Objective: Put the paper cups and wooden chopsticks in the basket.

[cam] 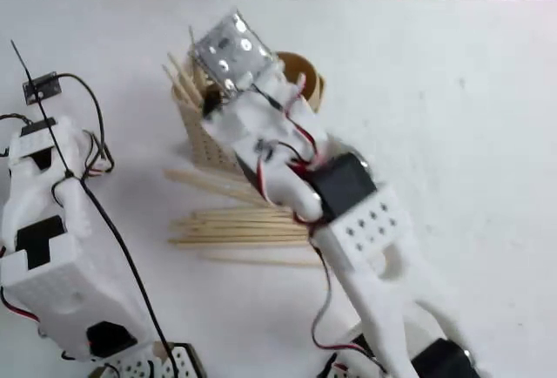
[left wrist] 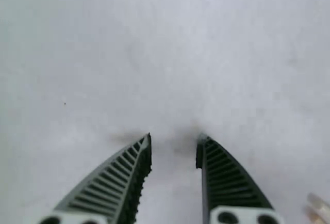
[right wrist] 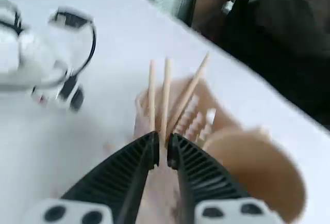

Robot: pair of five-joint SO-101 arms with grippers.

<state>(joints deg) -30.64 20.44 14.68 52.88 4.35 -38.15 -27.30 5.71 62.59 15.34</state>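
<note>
My right gripper [right wrist: 164, 144] hangs over the woven basket [right wrist: 198, 118], nearly shut but empty, with a wooden chopstick [right wrist: 166, 92] standing in the basket beyond its fingertips. Two more chopsticks [right wrist: 151, 92] lean in the basket beside it. A brown paper cup [right wrist: 258, 170] sits in the basket, and its rim [cam: 306, 71] shows behind the right arm. The basket [cam: 204, 134] stands near the table's middle with sticks poking out. Several loose chopsticks [cam: 239, 226] lie on the table in front of it. My left gripper [left wrist: 174, 149] is open just above bare white table.
The left arm [cam: 43, 212] is folded at the table's left side with black cables [cam: 113, 230] trailing from it. The right arm [cam: 348, 212] crosses above the loose chopsticks. A stick end [left wrist: 317, 203] lies near the left gripper. Dark objects line the table's far edge.
</note>
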